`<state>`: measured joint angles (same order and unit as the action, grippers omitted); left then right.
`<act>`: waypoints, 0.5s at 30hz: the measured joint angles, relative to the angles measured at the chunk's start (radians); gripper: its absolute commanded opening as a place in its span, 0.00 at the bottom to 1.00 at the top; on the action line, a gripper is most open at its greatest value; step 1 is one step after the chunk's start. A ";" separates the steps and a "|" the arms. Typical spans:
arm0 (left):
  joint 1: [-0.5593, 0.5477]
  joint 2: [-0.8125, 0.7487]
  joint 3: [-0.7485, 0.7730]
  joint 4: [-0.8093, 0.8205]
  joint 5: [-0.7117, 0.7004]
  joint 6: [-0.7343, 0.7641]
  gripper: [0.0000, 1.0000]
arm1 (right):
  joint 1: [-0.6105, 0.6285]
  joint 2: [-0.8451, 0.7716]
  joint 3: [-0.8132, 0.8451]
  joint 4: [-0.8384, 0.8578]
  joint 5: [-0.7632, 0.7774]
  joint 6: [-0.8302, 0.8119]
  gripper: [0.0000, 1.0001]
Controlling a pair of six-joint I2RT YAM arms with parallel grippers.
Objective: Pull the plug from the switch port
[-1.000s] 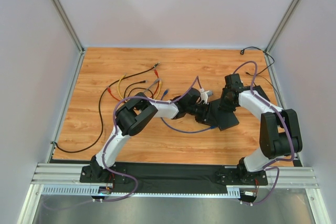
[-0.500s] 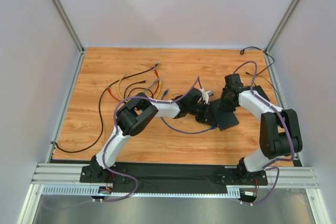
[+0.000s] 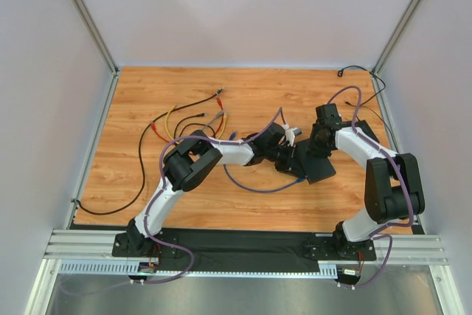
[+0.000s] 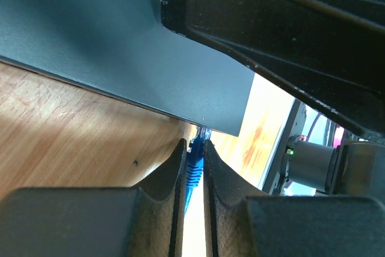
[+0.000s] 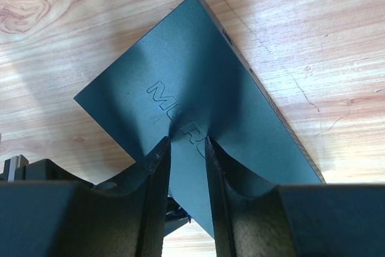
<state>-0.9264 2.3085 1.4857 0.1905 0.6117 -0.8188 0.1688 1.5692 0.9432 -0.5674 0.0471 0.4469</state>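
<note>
Counter point(image 5: 313, 40) is light wood with strong grain, smooth, soft satin sheen. The switch point(image 5: 198, 82) is matt black plastic, finely textured, with lettering moulded into the top. The plug point(image 4: 194, 170) looks like slightly shiny blue plastic, ribbed along the boot. Right gripper point(image 5: 187, 141) is dull black plastic, a bit grainy. Arm shells point(image 3: 236, 154) are smooth white plastic, and the frame rails point(image 3: 88, 245) are bare silvery metal.

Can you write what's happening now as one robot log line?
left fingers: pinching blue plug at black box edge | right fingers: apart, tips on box top
</note>
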 measured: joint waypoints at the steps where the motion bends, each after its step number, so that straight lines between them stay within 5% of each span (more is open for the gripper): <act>1: 0.000 0.000 0.000 0.000 0.001 0.004 0.00 | 0.000 0.000 0.000 0.000 0.000 0.000 0.32; 15: 0.000 -0.010 -0.020 -0.002 0.014 0.086 0.00 | 0.000 0.000 0.000 0.000 0.000 0.000 0.32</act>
<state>-0.9260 2.2982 1.4658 0.1890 0.6262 -0.7326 0.1688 1.5692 0.9432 -0.5674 0.0475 0.4469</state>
